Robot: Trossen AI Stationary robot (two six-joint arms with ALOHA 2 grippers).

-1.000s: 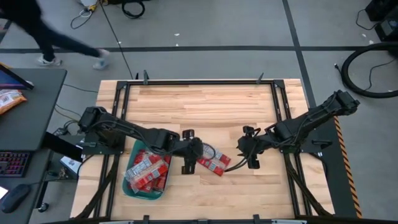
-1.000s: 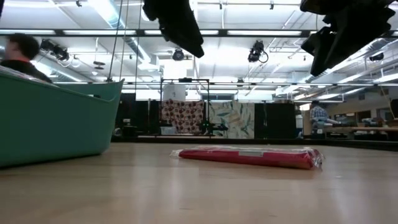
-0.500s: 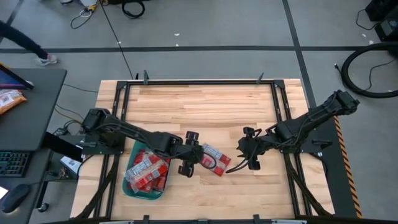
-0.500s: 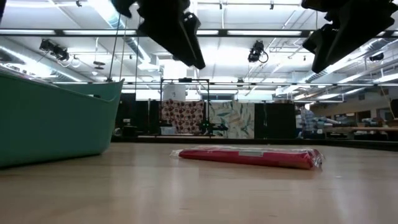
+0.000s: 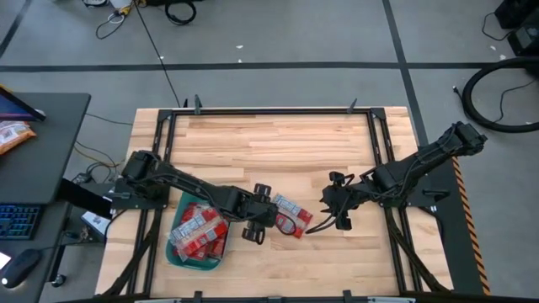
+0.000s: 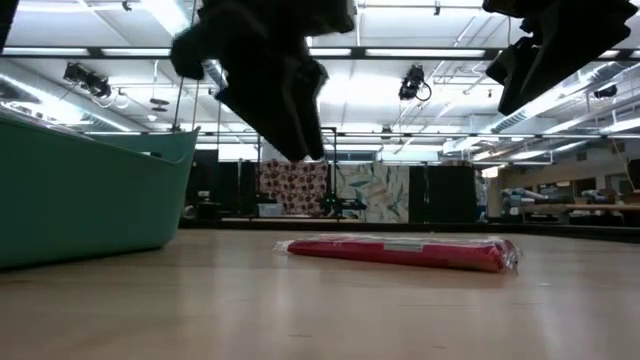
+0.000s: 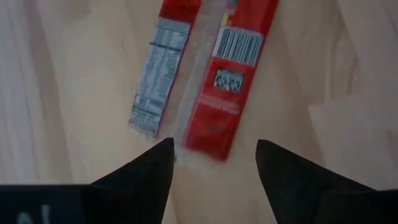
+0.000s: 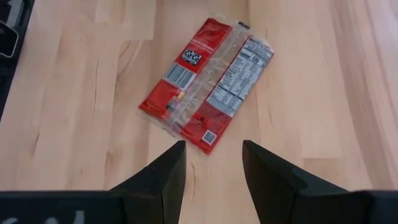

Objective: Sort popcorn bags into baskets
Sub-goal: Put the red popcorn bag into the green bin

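Observation:
One red popcorn bag with white label panels lies flat on the table between the arms; it also shows as a flat packet in the low view. The teal basket sits to its left and holds several red packets. My left gripper hovers open just left of the bag and above it, and in its wrist view the bag's near end lies just ahead of the spread fingers. My right gripper waits open to the bag's right, raised, looking at the same bag.
The basket wall stands close to the left arm's left side. Bare wood lies toward the table's far edge and near edge. A black metal frame runs along the table's sides. A desk with a keyboard stands off the table's left.
My left gripper has come down and shifted slightly toward the table's near edge and the lone bag, staying open. The bag has not moved. A person walking beyond the table's far left corner has left the high view.

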